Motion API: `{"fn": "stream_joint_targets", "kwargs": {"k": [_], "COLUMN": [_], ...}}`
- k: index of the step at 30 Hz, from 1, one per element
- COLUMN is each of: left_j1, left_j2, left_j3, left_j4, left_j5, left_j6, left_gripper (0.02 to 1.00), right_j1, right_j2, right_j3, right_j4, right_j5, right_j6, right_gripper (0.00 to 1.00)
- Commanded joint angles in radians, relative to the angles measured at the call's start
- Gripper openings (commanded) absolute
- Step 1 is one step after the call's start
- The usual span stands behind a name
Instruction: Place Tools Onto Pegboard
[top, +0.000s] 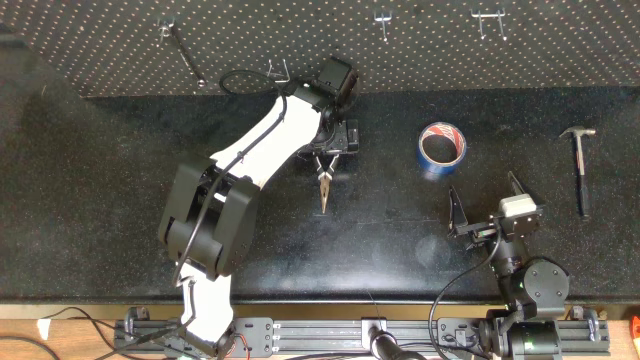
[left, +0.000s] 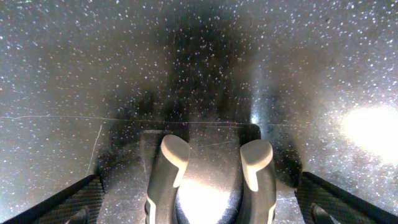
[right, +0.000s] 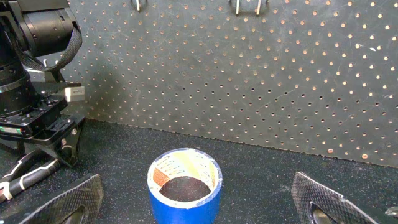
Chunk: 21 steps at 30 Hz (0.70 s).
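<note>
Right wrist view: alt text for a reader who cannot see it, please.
A blue tape roll stands on end on the dark table, ahead of the right pincer, whose fingers are open. A pegboard rises behind it; the left pincer stands over pliers nearby.

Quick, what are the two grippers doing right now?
Left gripper: open, straddling the grey-handled metal pliers, not squeezing.
Right gripper: open, holding nothing.

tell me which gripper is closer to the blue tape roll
Right. The right gripper faces the tape from close by; the left gripper is farther off, down over the pliers.
</note>
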Motion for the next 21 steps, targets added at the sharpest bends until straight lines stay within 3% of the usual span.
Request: {"fn": "stream_joint_targets", "kwargs": {"k": [1, 2, 3, 6, 13, 17, 20, 21], "left_j1": [-0.001, -0.001, -0.001, -0.001, -0.001, -0.001, -0.001, -0.001], "left_j2": [0.032, 0.032, 0.032, 0.032, 0.032, 0.032, 0.032, 0.032], "left_j3": [0.019, 0.019, 0.019, 0.019, 0.019, 0.019, 0.019, 0.019], "left_j4": [0.003, 0.003, 0.008, 0.010, 0.010, 0.010, 0.006, 0.004], "left_j5": [0.005, 0.005, 0.005, 0.005, 0.005, 0.008, 0.023, 0.023], "left_j6": [0.009, 0.009, 0.009, 0.009, 0.009, 0.009, 0.009, 0.009], "left_gripper": [0.976, 0.919, 0.752, 0.606, 0.562, 0.439, 0.424, 0.303], "right_j1": [-0.004, -0.004, -0.004, -0.004, -0.004, -0.004, -0.004, -0.004], "right_j2": [-0.004, -0.004, -0.004, -0.004, -0.004, -0.004, -0.004, -0.004], "right_j3": [-0.003, -0.003, -0.003, -0.003, -0.003, -0.003, -0.003, -0.003], "right_j4": [-0.003, -0.003, -0.003, -0.003, -0.003, -0.003, -0.003, -0.003], "right_j5": [0.002, 0.002, 0.002, 0.002, 0.002, 0.002, 0.002, 0.002], "right_j6": [0.011, 0.011, 0.011, 0.011, 0.011, 0.011, 0.011, 0.011], "right_gripper": [0.998, 0.998, 0.998, 0.998, 0.998, 0.998, 0.998, 0.998]}}
